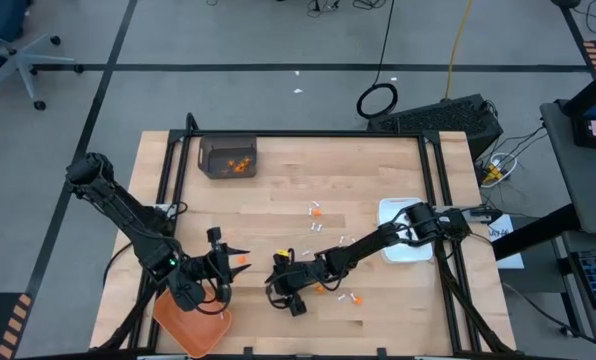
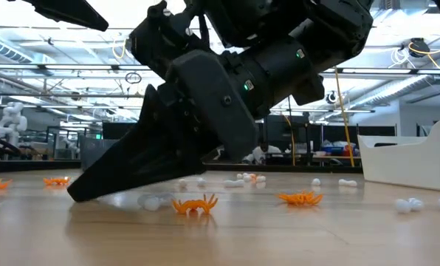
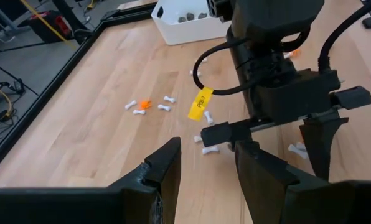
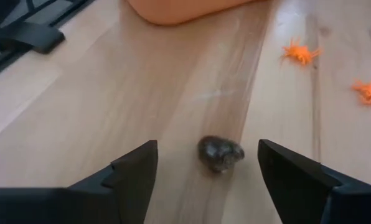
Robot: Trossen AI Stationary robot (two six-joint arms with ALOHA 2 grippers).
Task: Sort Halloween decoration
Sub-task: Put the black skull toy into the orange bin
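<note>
Between open right end effector (image 4: 207, 171) fingers, dark bit (image 4: 220, 153)

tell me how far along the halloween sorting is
Partly done: orange bits sit in the dark bin and dark pieces in the white dish. In hand: the open right gripper straddles a dark piece on the table. Left: white sticks and orange spiders lie scattered.
</note>
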